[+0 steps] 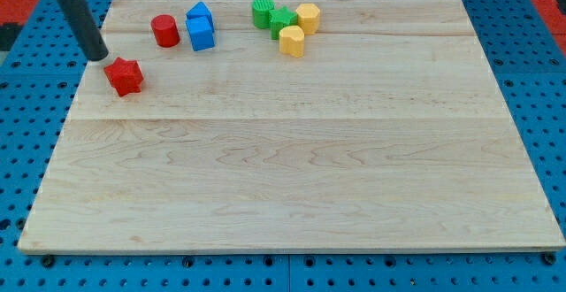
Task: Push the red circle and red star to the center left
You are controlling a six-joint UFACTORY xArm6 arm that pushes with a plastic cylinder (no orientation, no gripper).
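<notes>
Red star (pixel 124 76) and red circle (pixel 164 30) are what we must bring to the table's (pixel 292 186) centre left, and both sit near its top-left corner, the star lower and further to the view's left, the circle above and to its right. We carry no gripper, so there is no open or closed state to report; our rod ends in my tip (pixel 99 57), which stands just up and to the left of the star, close to it, though we cannot tell whether the two touch. Working outward, two blue blocks (pixel 201 26) stand just right of the circle, one behind the other, their shapes hard to read. Further right lies a tight cluster of two green blocks (pixel 273 16) and two yellow blocks (pixel 299 29), shapes likewise unclear, well apart from our targets. From this side, a push would likely send the star down and to the right, away from the left edge, so we judge the tip may need to come round it. The star's points could make it spin off the rod and slip sideways. Fetching the circle risks nudging the blue pair, since they sit so near. The rod shows up to its pale mount at the view's top, and only the very end of the arm is in sight.
</notes>
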